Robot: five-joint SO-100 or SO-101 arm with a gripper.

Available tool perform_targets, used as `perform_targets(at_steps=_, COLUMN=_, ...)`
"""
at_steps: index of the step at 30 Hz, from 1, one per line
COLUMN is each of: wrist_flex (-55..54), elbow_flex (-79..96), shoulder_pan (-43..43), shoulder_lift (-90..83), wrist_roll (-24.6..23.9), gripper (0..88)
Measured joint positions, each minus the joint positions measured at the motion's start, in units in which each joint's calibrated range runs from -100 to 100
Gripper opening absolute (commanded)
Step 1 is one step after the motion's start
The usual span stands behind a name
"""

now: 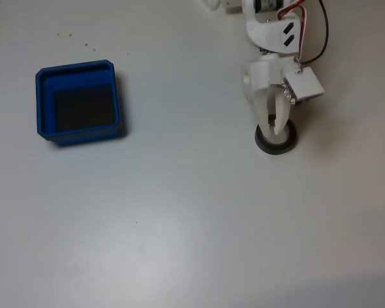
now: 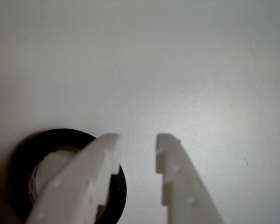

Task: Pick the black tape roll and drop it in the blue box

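Note:
The black tape roll [image 1: 270, 147] lies flat on the white table at the right of the fixed view. My white gripper [image 1: 275, 131] points down right over it, fingertips at the ring. In the wrist view the roll [image 2: 23, 158] sits at the lower left with its pale core showing. One finger [image 2: 84, 177] reaches over the roll's hole and right wall, and the other finger [image 2: 177, 172] stands outside the ring above bare table. The gripper [image 2: 136, 140] is open by a narrow gap and grips nothing. The blue box [image 1: 77, 67], with a dark bottom, stands far off at the left.
The white arm with red and black wires [image 1: 314, 38] comes in from the top right of the fixed view. A small white camera block [image 1: 306, 85] hangs beside the gripper. Plain white table [image 1: 192, 224] lies between the roll and the box.

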Motion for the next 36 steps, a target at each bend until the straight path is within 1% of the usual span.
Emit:
perform_targets(at_steps=6, wrist_flex=0.3, elbow_flex=0.0, shoulder_pan=0.0, shoulder_lift=0.6, wrist_roll=0.0, gripper=1.7)
perform_targets(at_steps=13, wrist_flex=9.4, elbow_flex=-1.0, shoulder_pan=0.1, shoulder_lift=0.6, wrist_roll=0.0, gripper=1.8)
perform_targets(at_steps=21, wrist_flex=10.6, elbow_flex=-1.7, shoulder_pan=0.1, shoulder_lift=0.6, wrist_roll=0.0, gripper=2.0)
perform_targets(at_steps=25, wrist_flex=11.2, elbow_flex=-3.2, shoulder_pan=0.1, shoulder_lift=0.6, wrist_roll=0.0, gripper=5.9)
perform_targets(at_steps=30, wrist_flex=16.3, elbow_flex=-8.8, shoulder_pan=0.1, shoulder_lift=1.3, wrist_roll=0.0, gripper=12.0)
perform_targets(at_steps=36, wrist_flex=25.9, elbow_flex=-19.9, shoulder_pan=0.1, shoulder_lift=6.2, wrist_roll=0.0, gripper=13.2)
